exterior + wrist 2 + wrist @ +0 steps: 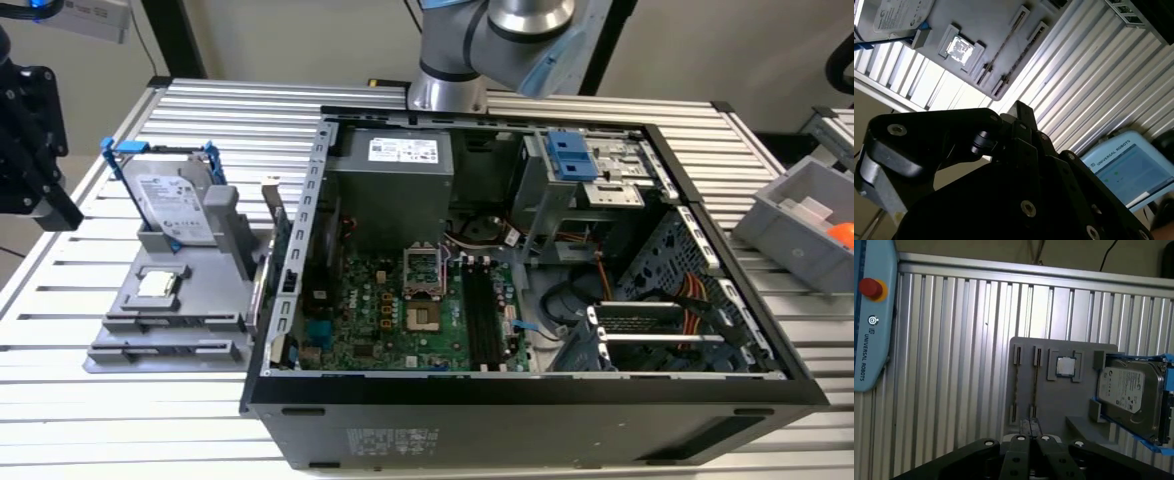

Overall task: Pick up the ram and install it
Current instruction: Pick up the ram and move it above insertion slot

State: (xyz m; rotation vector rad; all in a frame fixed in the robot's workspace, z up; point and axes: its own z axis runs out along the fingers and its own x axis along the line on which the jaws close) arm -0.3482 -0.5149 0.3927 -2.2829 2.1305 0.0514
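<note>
Gripper (1029,424) looks closed and empty near the ram (1035,387); lowered so, I fear it would knock that ram askew.

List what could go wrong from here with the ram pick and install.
1. The gripper is shut near the ram, which stands thin edge up in the grey fixture; coming down shut could strike it.
2. The processor chip sits close beside it; a sideways offset might bump it.
3. The motherboard slots lie deep in the open case, near loose cables; the stick could snag.
</note>
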